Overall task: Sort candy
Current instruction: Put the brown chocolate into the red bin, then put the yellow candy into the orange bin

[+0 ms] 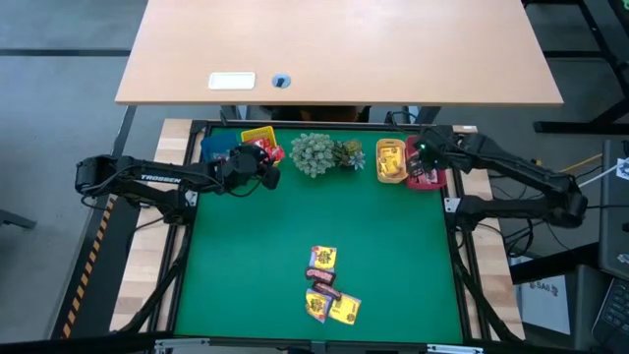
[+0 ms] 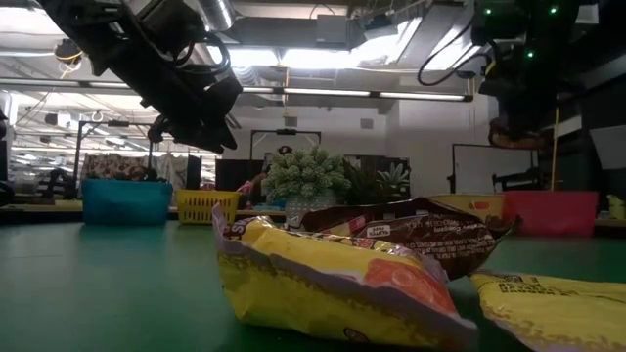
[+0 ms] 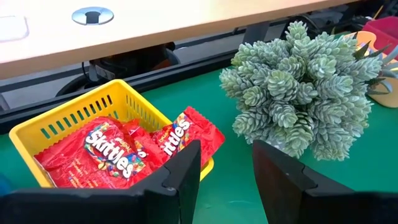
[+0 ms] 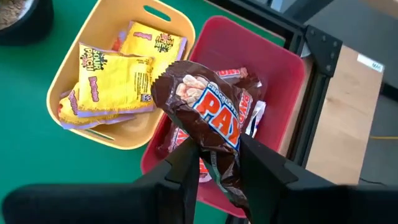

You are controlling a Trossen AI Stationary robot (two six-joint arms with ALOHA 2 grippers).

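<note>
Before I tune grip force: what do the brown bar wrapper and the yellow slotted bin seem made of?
Brown bar wrapper: thin glossy plastic film, by its crinkles and sheen, pinched between the right gripper fingers. Yellow slotted bin: probably rigid moulded plastic, smooth, with even slots.

Blue (image 1: 214,147), yellow (image 3: 68,115), orange (image 4: 106,74), red bins (image 4: 273,68) flanking grey-green plant (image 1: 316,153)

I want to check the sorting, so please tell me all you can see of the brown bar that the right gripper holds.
The brown bar is a glossy, crinkled dark-brown wrapper with orange-and-white lettering on a blue patch. The right gripper is shut on its lower end, so it hangs lifted above the red bin, which already holds similar bars. It touches only the fingers. The orange bin of yellow packets lies beside it.
</note>
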